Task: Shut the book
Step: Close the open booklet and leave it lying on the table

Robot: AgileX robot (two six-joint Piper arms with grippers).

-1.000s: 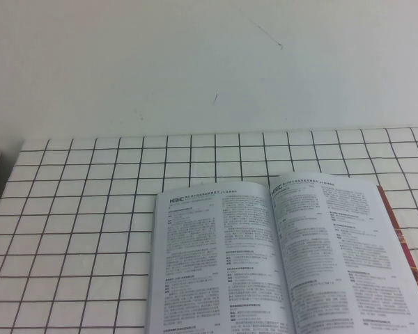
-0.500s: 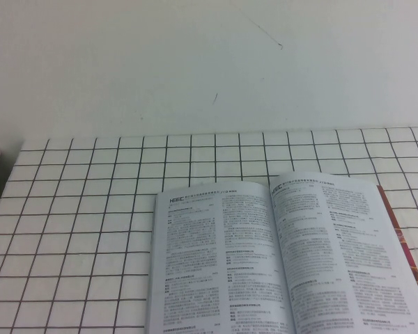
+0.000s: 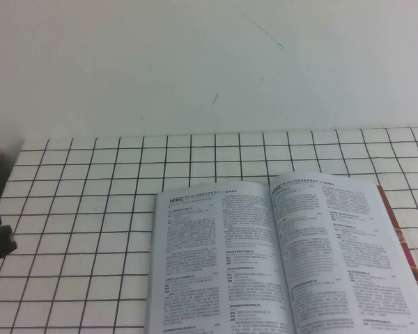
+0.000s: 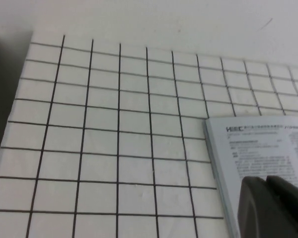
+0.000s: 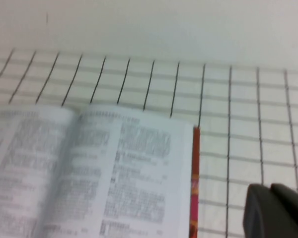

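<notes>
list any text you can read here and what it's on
"HEEC": on the book, heading the left page and again the right page.
All other print on both pages: too small to read.
Left gripper at the table's left edge, right gripper beside the red cover edge: no markings seen.

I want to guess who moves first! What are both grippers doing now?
Left gripper, at the table's left edge: cannot be told.
Right gripper, over the tablecloth beside the book's red edge: cannot be told.

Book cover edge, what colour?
Cover edge red-orange, best in right wrist view. Right gripper beside book; left gripper at table's left.
</notes>
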